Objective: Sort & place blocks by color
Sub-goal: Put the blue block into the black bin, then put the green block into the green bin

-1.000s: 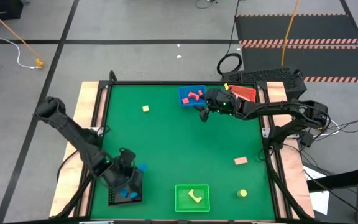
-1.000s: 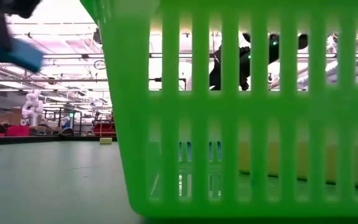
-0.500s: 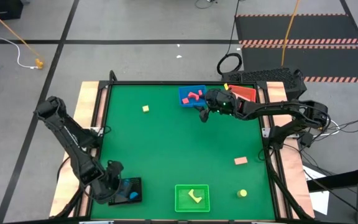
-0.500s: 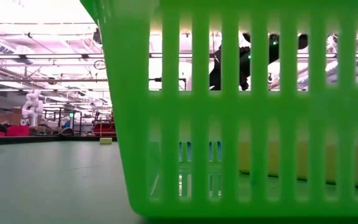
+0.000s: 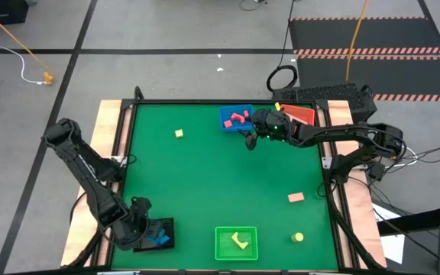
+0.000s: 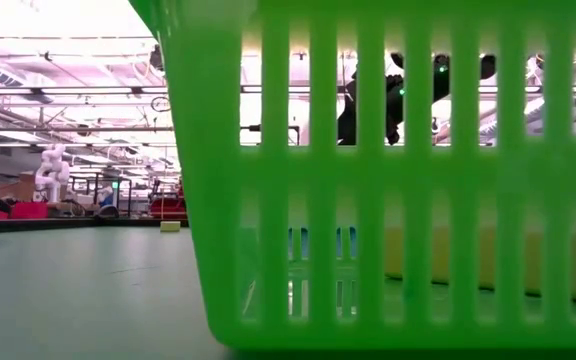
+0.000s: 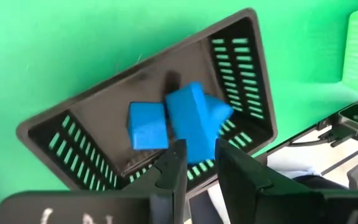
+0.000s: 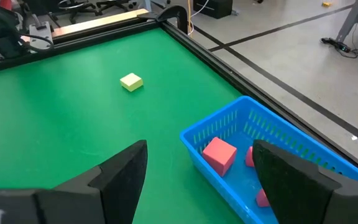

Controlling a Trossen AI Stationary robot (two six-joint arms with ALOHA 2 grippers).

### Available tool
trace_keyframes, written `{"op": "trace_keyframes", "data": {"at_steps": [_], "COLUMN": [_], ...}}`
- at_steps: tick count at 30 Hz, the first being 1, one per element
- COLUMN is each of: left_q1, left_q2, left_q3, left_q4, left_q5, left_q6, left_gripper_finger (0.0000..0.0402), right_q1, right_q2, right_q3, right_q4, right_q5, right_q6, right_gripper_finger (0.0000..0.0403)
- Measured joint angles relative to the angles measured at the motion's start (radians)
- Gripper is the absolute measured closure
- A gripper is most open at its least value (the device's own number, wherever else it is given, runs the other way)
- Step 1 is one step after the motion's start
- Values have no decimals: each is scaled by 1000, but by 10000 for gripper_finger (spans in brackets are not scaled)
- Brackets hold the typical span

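My left gripper [image 5: 147, 231] hangs over the black tray [image 5: 166, 226] at the table's near left corner, pointing steeply down, its fingers a little apart and empty above a blue block [image 7: 190, 121]. A second blue block [image 7: 146, 126] lies on the tray's floor. My right gripper [image 5: 248, 141] waits open and empty at the far side, beside the blue tray [image 5: 228, 116], which holds red blocks [image 8: 219, 154]. Loose on the green table lie a yellow block [image 5: 179, 134], a tan block [image 5: 296, 197] and a yellow cylinder [image 5: 299, 237]. My left gripper has let go of the blue block and hangs above it, pointing steeply down. The block lies in the tray below the fingers. Whether it rests on the floor or on the other blocks, I cannot tell.
The green tray [image 5: 221, 252] with yellow pieces stands at the near edge; its slotted wall [image 6: 388, 200] fills the low view. A red tray [image 5: 304, 114] stands at the far right beside the blue one. The table's middle is bare green.
My left gripper has carried the blue block toward the table's near left corner, from beside the black tray's far edge to over the tray, and has turned about its own axis on the way. For the last half second it has hung there.
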Motion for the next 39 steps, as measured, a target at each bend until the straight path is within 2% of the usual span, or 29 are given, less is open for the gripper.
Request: {"op": "trace_keyframes", "data": {"at_steps": [8, 11, 18, 22, 25, 27, 30, 33, 39], "left_q1": [4, 25, 182, 307, 414, 493, 619, 745, 971], "left_q2": [0, 0, 0, 0, -1, -1, -1, -1, -1], "left_q3": [0, 0, 0, 0, 0, 0, 0, 0, 0], "left_q4": [-3, -60, -195, -207, -195, -168, -112, -59, 2], "left_q5": [-73, -96, -256, -378, -496, -529, -521, -463, -349], "left_q6": [173, 232, 378, 600, 820, 979, 1189, 1356, 1591], "left_gripper_finger": [316, 316, 316, 316, 316, 316, 316, 316, 316], "right_q1": [0, 0, 0, 0, 0, 0, 0, 0, 0], "right_q2": [0, 0, 0, 0, 0, 0, 0, 0, 0], "right_q3": [0, 0, 0, 0, 0, 0, 0, 0, 0], "right_q4": [0, 1, 15, 6, 5, 5, 4, 4, 15], "right_q5": [0, 0, 0, 0, 0, 0, 0, 0, 0], "right_q6": [0, 0, 7, 7, 8, 8, 8, 7, 1], "right_gripper_finger": [122, 122, 122, 122, 122, 122, 122, 122, 122]}}
